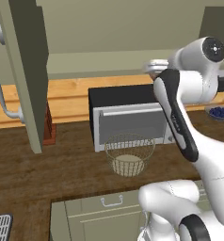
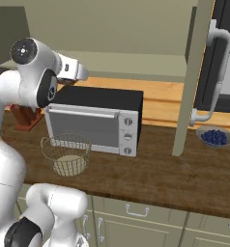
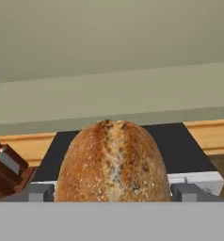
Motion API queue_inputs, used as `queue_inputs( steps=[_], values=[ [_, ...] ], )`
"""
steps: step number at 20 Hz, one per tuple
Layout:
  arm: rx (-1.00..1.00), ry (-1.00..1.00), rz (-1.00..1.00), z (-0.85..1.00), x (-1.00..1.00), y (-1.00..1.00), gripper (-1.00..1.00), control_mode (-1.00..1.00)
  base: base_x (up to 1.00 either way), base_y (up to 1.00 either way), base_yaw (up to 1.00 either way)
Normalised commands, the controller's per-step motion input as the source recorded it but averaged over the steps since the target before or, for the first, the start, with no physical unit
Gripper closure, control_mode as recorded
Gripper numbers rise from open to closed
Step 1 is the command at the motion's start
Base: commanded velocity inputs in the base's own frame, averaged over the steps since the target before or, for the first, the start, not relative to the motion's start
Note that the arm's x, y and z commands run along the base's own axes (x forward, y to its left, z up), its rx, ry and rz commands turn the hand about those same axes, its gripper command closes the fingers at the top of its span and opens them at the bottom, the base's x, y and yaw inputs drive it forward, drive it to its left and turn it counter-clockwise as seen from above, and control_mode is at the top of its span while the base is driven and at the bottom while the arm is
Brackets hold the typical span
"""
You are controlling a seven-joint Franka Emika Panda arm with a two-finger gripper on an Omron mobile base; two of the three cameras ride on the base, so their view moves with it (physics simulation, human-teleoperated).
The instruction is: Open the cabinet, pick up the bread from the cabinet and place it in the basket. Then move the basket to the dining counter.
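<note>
Gripper [image 3: 113, 193] at bottom centre of hand view, fingertips [image 3: 38, 192] spread wide either side of bread [image 3: 113, 162], loaf between them; firm grip not confirmable. Toaster oven [image 3: 180, 146] behind loaf. Cabinet [image 1: 24, 70] door at upper left of left base view stood open: step done. Basket [image 1: 129, 154] at centre, on desk [image 1: 48, 169], empty. Left, by judgement: drop bread in basket, carry basket to dining counter.

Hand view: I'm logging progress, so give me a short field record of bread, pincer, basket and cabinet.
bread: golden-brown rounded loaf, between the pincer fingertips, above the black toaster oven
pincer: closed on the loaf
basket: brass-coloured wire-mesh bowl, no loaf inside, in front of the oven
cabinet: sage-green door open
</note>
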Motion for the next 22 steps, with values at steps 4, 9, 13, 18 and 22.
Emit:
queue_inputs(
  steps=[4,9,13,18,22],
  values=[
    [-0.01,0.31,0.12,-0.47,-1.00,0.56,1.00,-1.00,0.00,0.00,0.00],
    [-0.08,0.47,0.09,-0.95,-0.77,0.55,1.00,-1.00,0.00,0.00,0.00],
    [-0.03,0.47,0.00,-1.00,0.05,0.19,1.00,-1.00,0.00,0.00,0.00],
    [-0.06,0.30,0.00,-1.00,0.35,0.04,1.00,-1.00,0.00,0.00,0.00],
    [-0.04,0.29,0.00,-0.87,0.61,0.00,1.00,-1.00,0.00,0.00,0.00]
  ],
)
